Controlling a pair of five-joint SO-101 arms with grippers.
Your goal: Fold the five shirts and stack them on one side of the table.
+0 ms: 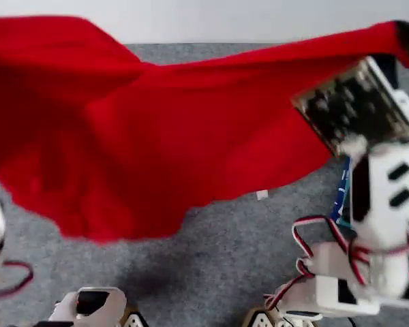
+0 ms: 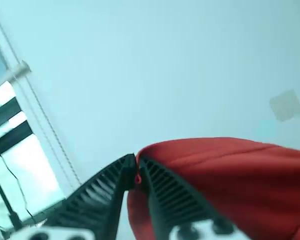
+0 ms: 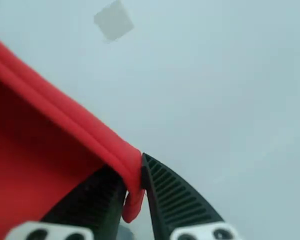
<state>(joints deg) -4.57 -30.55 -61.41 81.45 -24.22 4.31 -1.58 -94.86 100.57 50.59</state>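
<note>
**A:** Is there any legible text, number or sign?

**B:** None can be read.

**A:** High view, item 1?

**B:** A small white tag (image 1: 261, 195) just below the lower edge of the red shirt (image 1: 157, 136). It is too small to tell whether it carries print.

**A:** Item 2?

**B:** The circuit board (image 1: 354, 105) on an arm. Its parts show as dark blurs, and any markings are unreadable.

**A:** Wrist views?

**B:** A pale square patch (image 2: 286, 105) (image 3: 113, 20) on the surface behind, also seen from the right wrist. It is blurred, with no characters to make out.
</note>
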